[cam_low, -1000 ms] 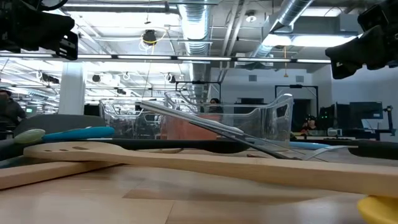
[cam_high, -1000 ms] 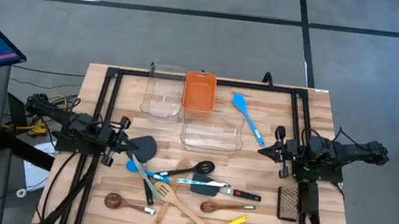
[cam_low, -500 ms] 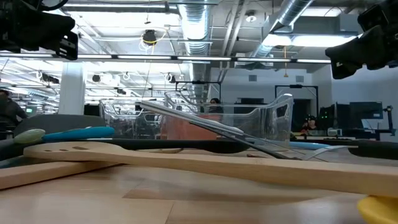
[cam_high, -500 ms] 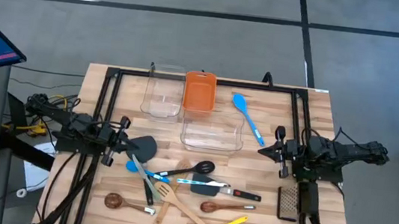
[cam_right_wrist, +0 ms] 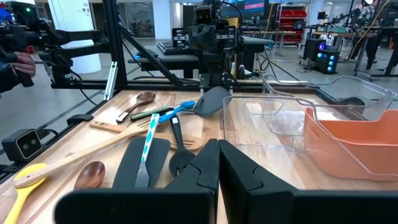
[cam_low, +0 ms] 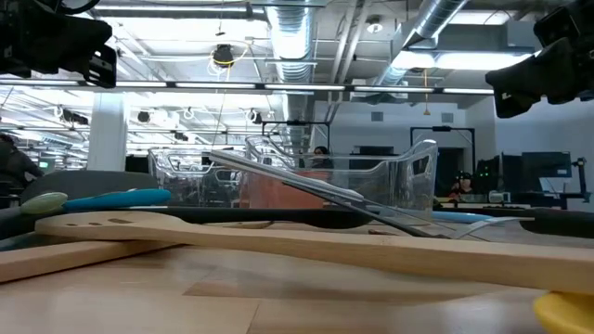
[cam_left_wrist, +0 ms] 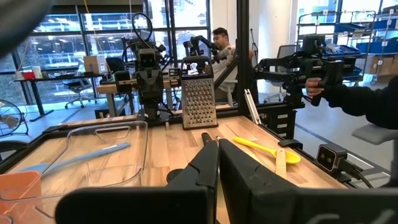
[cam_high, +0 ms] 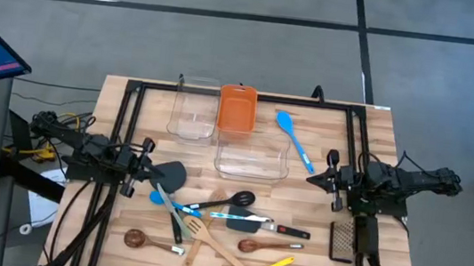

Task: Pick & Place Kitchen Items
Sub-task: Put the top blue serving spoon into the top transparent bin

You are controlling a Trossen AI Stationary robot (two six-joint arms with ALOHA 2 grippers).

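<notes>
the kitchen items (cam_high: 217, 225) lie piled at the near centre of the table (cam_high: 380, 131), between the two arms; one blue spatula (cam_high: 294, 140) lies apart on the far right, just beside the large clear tub (cam_high: 252, 157). the left gripper (cam_high: 144, 176) hovers at the left edge of the pile, fingers pressed together and holding nothing. the black turner (cam_high: 169, 175) lies just beside its tips, long axis running toward the near side. the right gripper (cam_high: 328, 177) waits well to the right, fingers likewise closed and empty. the left arm is judged nearer to the pile. compared with the earlier frames, nothing has moved: both arms and all utensils hold the same positions.
</notes>
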